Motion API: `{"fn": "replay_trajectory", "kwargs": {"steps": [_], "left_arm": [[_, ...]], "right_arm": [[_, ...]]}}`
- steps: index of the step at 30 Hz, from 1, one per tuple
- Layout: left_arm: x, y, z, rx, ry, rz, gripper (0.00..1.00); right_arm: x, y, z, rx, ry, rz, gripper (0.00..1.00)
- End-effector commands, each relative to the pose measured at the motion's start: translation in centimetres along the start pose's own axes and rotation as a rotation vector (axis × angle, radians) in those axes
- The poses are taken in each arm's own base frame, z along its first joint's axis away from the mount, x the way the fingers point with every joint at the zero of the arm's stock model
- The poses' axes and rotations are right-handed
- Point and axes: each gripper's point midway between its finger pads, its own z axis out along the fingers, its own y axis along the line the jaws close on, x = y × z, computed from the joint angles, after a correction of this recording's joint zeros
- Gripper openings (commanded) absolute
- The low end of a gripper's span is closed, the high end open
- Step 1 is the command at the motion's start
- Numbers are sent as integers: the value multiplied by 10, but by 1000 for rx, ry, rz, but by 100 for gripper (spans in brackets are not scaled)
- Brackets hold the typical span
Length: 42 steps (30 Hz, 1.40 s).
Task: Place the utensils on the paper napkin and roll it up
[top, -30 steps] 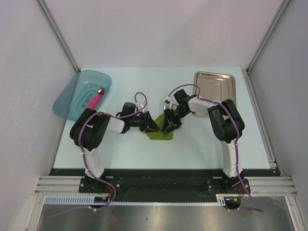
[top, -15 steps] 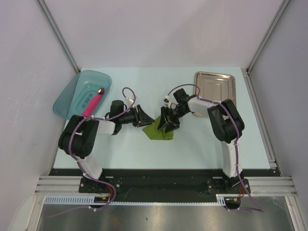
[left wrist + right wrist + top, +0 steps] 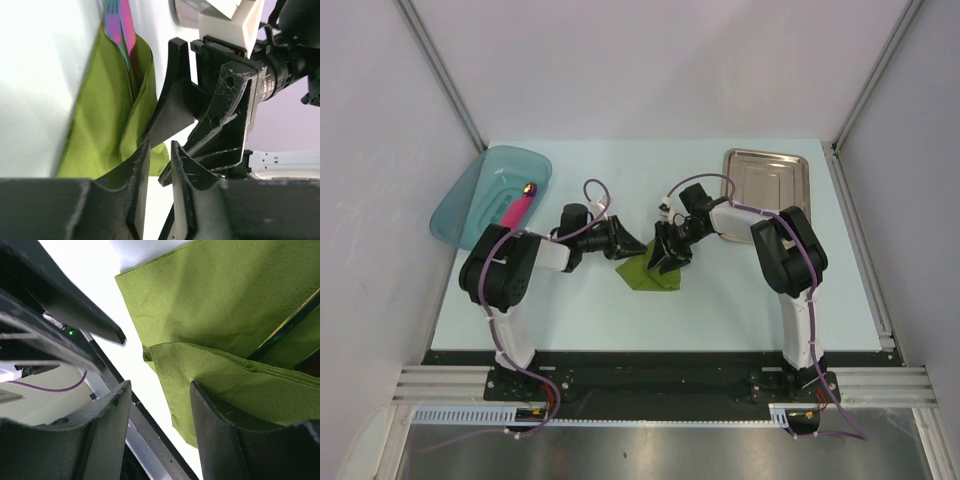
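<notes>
Back toward the middle swings the left arm, bringing the left gripper [image 3: 634,246] just beside the napkin [image 3: 642,276], its fingers almost closed on nothing. Over the half-folded sheet the right gripper [image 3: 666,261] stays, jaws parted by a flap edge. With the utensils [image 3: 120,35] tucked inside the fold, rolling looks underway.

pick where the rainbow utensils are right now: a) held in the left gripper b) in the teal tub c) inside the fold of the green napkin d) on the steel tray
c, the left wrist view shows the utensils lying inside the fold of the paper napkin.
</notes>
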Motion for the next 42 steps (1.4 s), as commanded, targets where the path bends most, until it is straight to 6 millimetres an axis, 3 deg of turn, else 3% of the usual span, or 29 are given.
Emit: {"fn": "replay_trajectory", "kwargs": {"steps": [1, 13, 23, 26, 31, 36, 39, 42], "left_arm": [[8, -11, 13, 15, 58, 44, 26], [40, 20, 22, -91, 172, 22, 13], [41, 15, 23, -81, 184, 44, 13], [43, 21, 22, -106, 192, 42, 11], [43, 25, 20, -124, 186, 42, 8], [42, 21, 20, -112, 178, 43, 7], [40, 18, 20, -101, 169, 51, 8], [39, 16, 20, -94, 168, 48, 9]], "right_arm": [[-4, 6, 1, -13, -12, -40, 55], [-10, 12, -4, -14, -35, -65, 54], [-11, 9, -2, -4, -39, -56, 54], [-14, 20, -9, -28, -48, -73, 54], [-21, 47, -42, -67, -113, -125, 45], [-23, 20, -59, -5, -157, -72, 25], [-22, -4, -60, 65, -159, -39, 13], [-20, -17, -53, 110, -149, -41, 7]]}}
